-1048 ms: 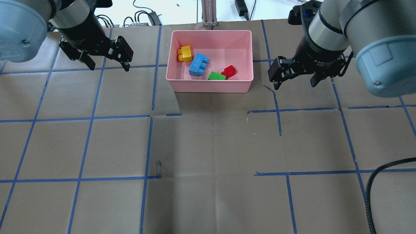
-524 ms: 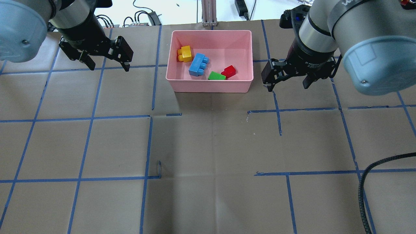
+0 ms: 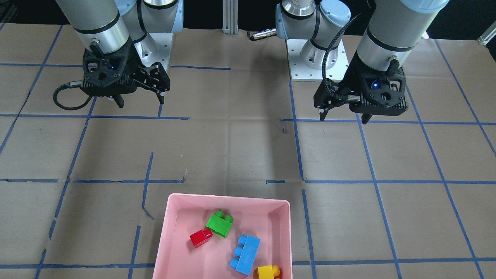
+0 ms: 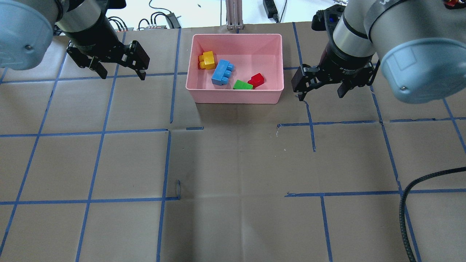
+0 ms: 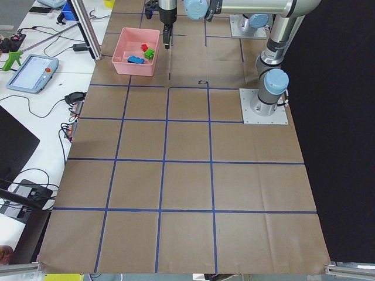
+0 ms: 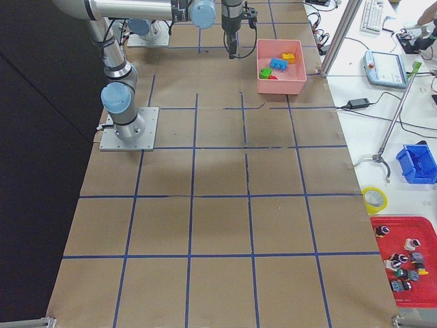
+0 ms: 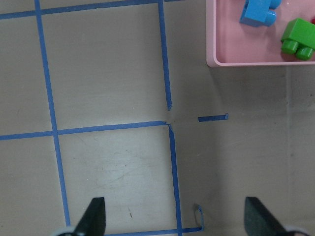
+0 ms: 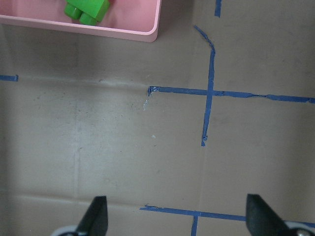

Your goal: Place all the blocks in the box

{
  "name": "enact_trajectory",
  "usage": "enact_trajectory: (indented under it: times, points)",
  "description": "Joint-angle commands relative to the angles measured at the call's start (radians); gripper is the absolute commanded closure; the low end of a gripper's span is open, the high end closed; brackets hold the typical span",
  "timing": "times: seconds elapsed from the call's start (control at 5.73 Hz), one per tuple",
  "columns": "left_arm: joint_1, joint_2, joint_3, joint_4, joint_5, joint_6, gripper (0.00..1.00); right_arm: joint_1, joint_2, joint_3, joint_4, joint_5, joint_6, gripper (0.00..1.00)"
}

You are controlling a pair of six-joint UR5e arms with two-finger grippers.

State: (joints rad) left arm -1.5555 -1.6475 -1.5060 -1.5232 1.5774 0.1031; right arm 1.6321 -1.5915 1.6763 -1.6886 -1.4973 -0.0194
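4 small studded plastic bricks [image 4: 222,72] lie inside the shallow pink plastic tray [image 4: 235,96]. The left gripper [image 4: 122,74] and right gripper [image 4: 320,95] are wide open, holding nothing.

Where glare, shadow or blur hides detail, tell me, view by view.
Overhead exterior: even light, soft shadow beside the box, blocks sharp. Front-facing: the yellow block is cut by the frame edge. Side views: blocks too small for detail. Wrist views: sharp.
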Motion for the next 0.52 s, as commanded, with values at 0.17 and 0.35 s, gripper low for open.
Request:
enact_trajectory:
  times: [0.17,0.35]
  points:
    - [0.0,0.0,0.0,0.0,-0.002,0.0,0.0,0.0,0.004,-0.003,0.0,0.0,-0.001,0.0]
    - [0.0,-0.001,0.0,0.0,-0.002,0.0,0.0,0.0,0.011,-0.003,0.0,0.0,-0.001,0.0]
